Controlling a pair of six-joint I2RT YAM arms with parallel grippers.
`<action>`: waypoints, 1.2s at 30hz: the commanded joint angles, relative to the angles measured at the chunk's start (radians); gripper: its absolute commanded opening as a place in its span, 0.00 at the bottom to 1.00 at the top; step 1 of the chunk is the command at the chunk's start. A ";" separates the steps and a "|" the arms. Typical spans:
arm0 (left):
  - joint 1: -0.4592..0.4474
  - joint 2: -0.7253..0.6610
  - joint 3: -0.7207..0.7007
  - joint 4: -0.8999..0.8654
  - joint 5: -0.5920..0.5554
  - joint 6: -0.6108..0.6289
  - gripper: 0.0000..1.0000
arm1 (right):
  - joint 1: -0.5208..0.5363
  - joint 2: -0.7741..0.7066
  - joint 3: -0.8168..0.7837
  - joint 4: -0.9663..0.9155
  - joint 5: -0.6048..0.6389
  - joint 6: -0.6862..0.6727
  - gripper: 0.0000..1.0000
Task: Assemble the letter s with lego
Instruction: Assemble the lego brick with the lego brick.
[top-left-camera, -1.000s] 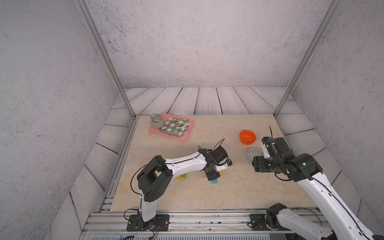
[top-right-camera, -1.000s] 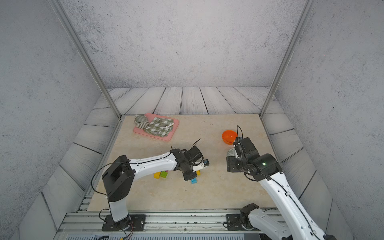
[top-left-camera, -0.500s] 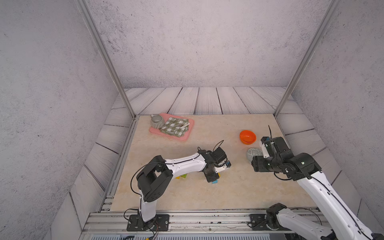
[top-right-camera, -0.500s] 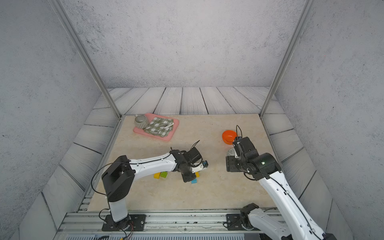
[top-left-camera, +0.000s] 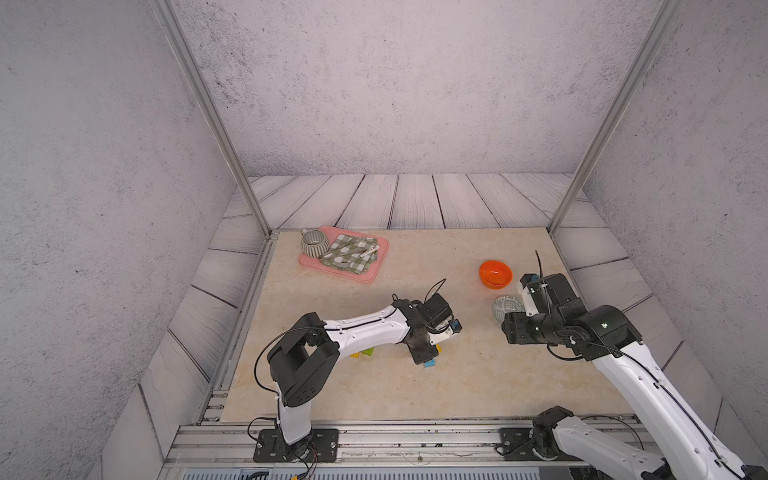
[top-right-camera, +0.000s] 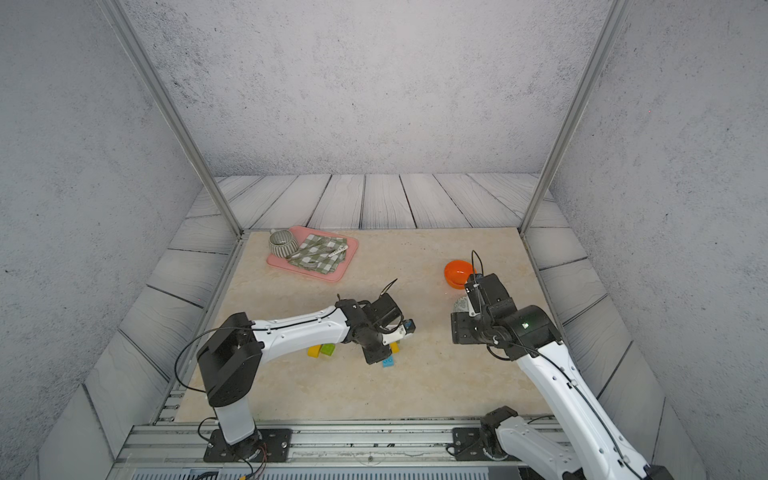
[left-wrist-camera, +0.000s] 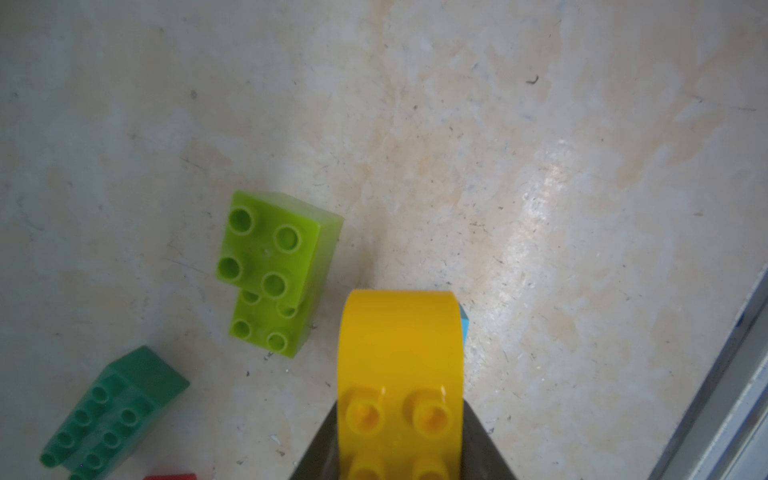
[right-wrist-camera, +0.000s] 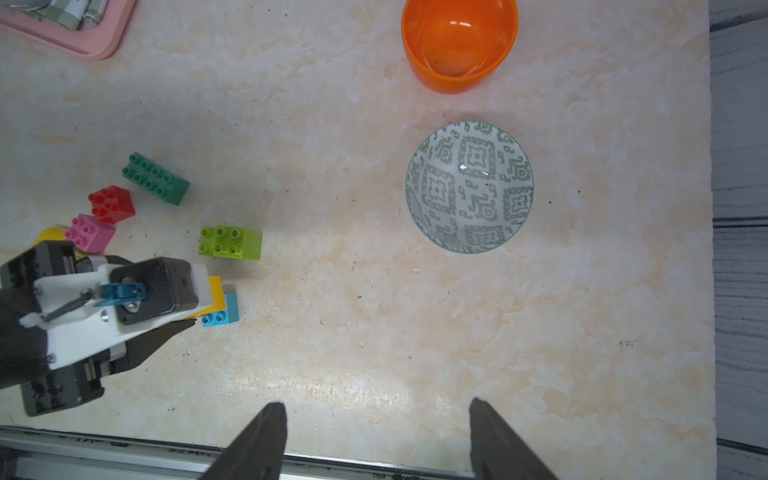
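Left pincer (left-wrist-camera: 399, 432) tight on yellow brick (left-wrist-camera: 399, 345), right pincer (right-wrist-camera: 376, 409) spread, over beige, perhaps stone, tabletop (right-wrist-camera: 332, 124) within grey walls (top-left-camera: 374, 83)

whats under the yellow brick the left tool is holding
A blue brick shows under the yellow brick in the left tool, mostly covered by it in the left wrist view. Whether the two touch is hidden.

No legible text or labels anywhere.
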 joint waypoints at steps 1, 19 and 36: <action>-0.001 -0.032 -0.016 -0.006 0.010 -0.006 0.00 | -0.003 0.001 -0.006 -0.005 -0.005 -0.015 0.73; -0.003 -0.028 -0.033 0.017 0.047 -0.021 0.00 | -0.003 0.003 -0.007 -0.005 -0.008 -0.015 0.73; -0.002 0.011 -0.047 0.041 0.054 -0.012 0.00 | -0.004 0.004 -0.007 -0.009 -0.008 -0.017 0.73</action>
